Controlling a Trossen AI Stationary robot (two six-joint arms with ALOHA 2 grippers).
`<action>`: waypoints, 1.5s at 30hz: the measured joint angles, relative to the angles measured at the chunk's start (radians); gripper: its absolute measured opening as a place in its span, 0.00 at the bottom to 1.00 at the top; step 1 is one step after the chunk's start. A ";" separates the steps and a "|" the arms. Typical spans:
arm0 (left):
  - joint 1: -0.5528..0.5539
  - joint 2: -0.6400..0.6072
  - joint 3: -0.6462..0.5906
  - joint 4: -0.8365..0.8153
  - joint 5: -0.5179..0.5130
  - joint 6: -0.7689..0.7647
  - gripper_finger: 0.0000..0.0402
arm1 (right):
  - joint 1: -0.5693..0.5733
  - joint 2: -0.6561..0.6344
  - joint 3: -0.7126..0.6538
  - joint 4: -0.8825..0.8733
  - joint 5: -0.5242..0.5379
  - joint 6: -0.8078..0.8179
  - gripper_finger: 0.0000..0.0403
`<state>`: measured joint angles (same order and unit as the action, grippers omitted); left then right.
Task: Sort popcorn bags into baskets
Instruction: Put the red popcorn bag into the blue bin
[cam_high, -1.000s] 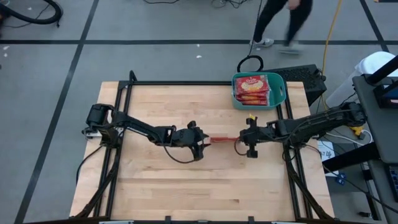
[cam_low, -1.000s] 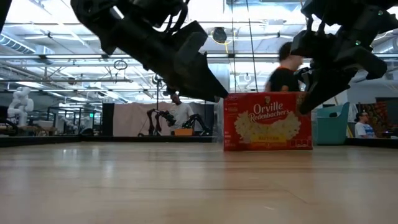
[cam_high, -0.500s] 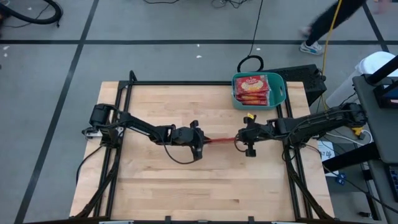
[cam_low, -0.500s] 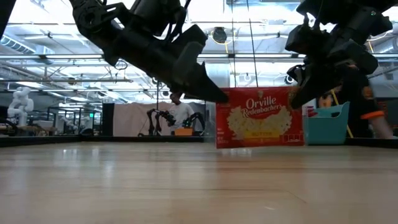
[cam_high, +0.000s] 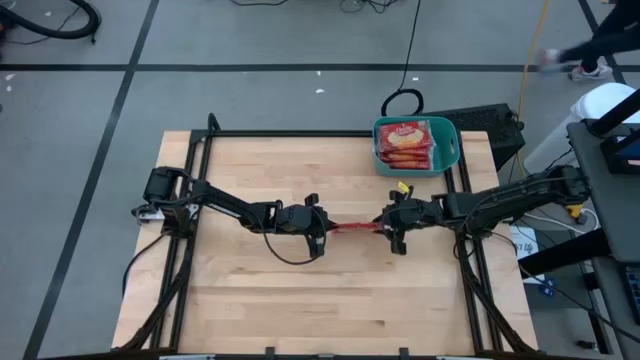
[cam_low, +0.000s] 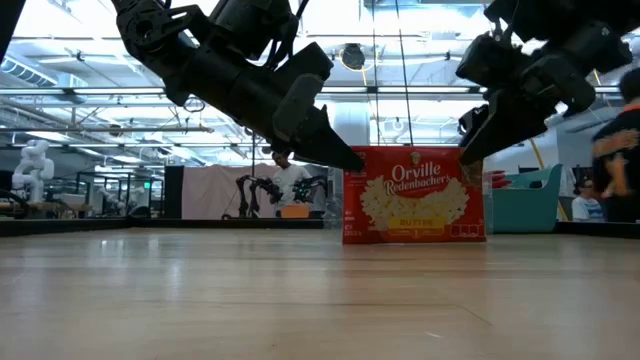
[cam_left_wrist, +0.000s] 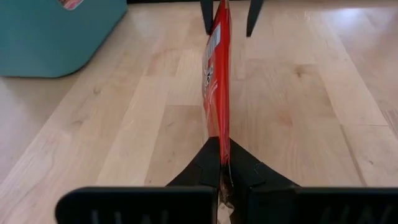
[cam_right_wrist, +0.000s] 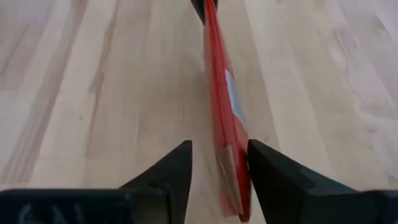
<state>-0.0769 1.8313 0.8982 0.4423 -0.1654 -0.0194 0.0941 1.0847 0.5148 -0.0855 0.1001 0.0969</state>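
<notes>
One red popcorn bag (cam_high: 355, 226) stands on its long edge at the table's middle, its picture face toward the low view (cam_low: 413, 195). My left gripper (cam_high: 330, 227) is shut on its left end. My right gripper (cam_high: 386, 222) is open, one finger on either side of the bag's right end (cam_right_wrist: 225, 118); whether a finger touches it, I cannot tell. The teal basket (cam_high: 449, 152) sits at the far right of the table with several red bags (cam_high: 405, 143) lying flat inside. My left gripper pinches the bag's left short edge (cam_left_wrist: 222, 155) between its two fingers. They come slanting down from the table's left and lie along the bag. The bag stands upright on edge, its lower long edge (cam_low: 413, 240) at the table top; whether it rests there I cannot tell.
Black frame rails (cam_high: 200, 180) run along the table's left and right sides and its far edge. The near half of the wooden top (cam_high: 320, 300) is bare. A person (cam_low: 615, 150) stands in the room beyond the table's right side.
My left gripper has shut on the bag's left end, and my right gripper has opened off its right end. The bag, still on edge, has shifted a little toward the table's left, and my right gripper has followed it.
</notes>
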 joint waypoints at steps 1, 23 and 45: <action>0.000 0.000 0.000 0.000 0.000 0.001 0.01 | 0.000 0.000 -0.016 0.026 0.001 0.008 0.37; 0.006 -0.030 0.005 0.039 -0.018 -0.045 0.34 | -0.065 -0.100 -0.077 0.038 0.002 -0.078 0.02; 0.070 -0.170 0.005 -0.068 0.001 -0.069 0.33 | -0.817 -0.106 0.686 -0.866 -0.175 -0.624 0.02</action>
<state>-0.0072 1.6615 0.9028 0.3741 -0.1643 -0.0884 -0.7229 0.9791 1.2011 -0.9511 -0.0751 -0.5274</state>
